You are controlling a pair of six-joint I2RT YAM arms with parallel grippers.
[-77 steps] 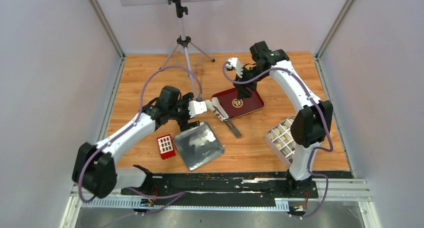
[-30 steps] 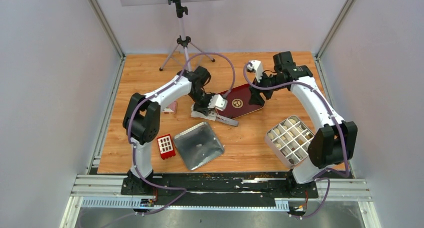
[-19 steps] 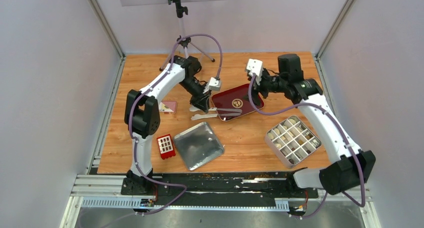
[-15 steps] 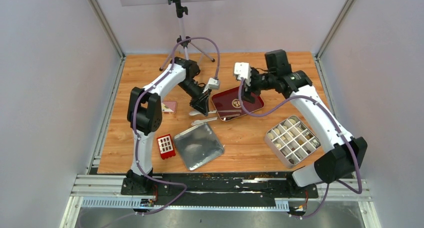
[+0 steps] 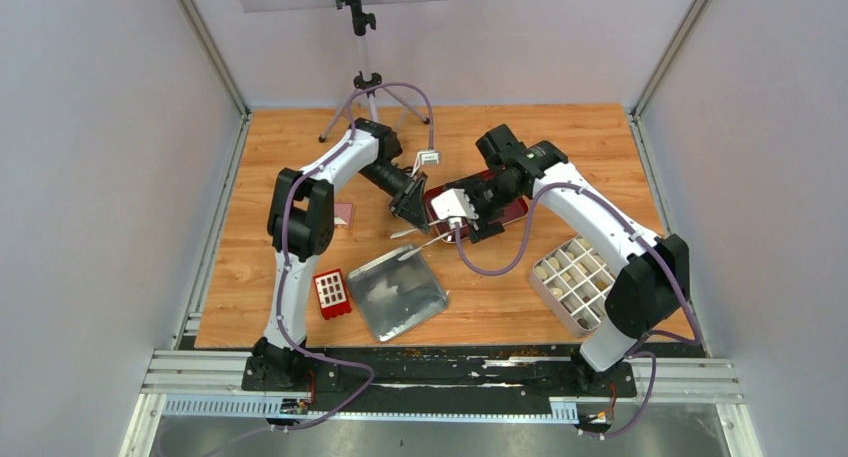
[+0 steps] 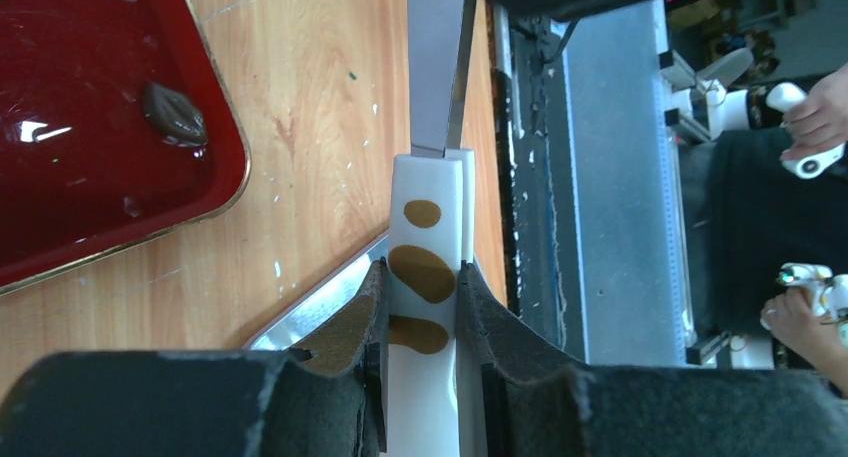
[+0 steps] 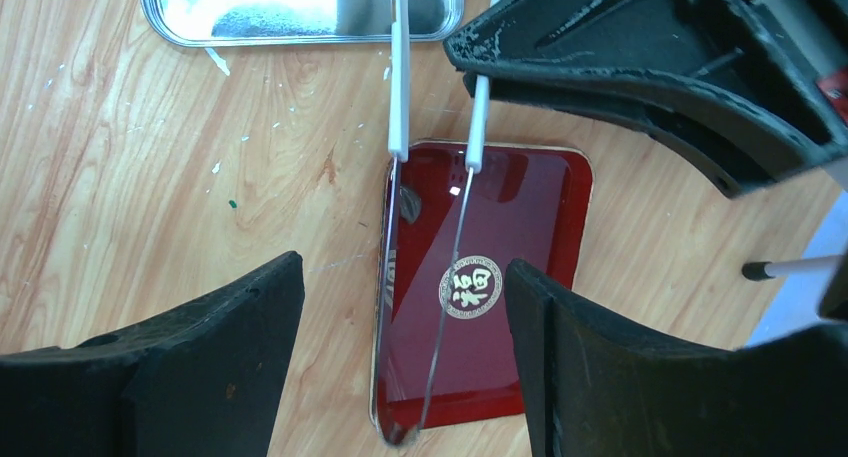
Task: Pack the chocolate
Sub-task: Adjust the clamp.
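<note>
White L arm w/ black joints (image 5: 330, 167): elbow high, forearm reaching fwd-right. L gripper (image 6: 425, 277) tilted down, pads clamped on white-handled metal tongs (image 6: 428, 202). White R arm (image 5: 590, 212) arcs inward to centre. R gripper (image 7: 400, 267) faces down, jaws wide apart.

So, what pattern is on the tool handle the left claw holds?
The handle is white with brown oval spots, clearest in the left wrist view.

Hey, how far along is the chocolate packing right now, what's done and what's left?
Done: the divided box holds cream pieces in several cells. In hand: the left gripper has its jaws shut on the tongs, whose joined end reaches over the red tray; the right gripper hangs open above it. Left: at least one dark piece on that tray to box.
</note>
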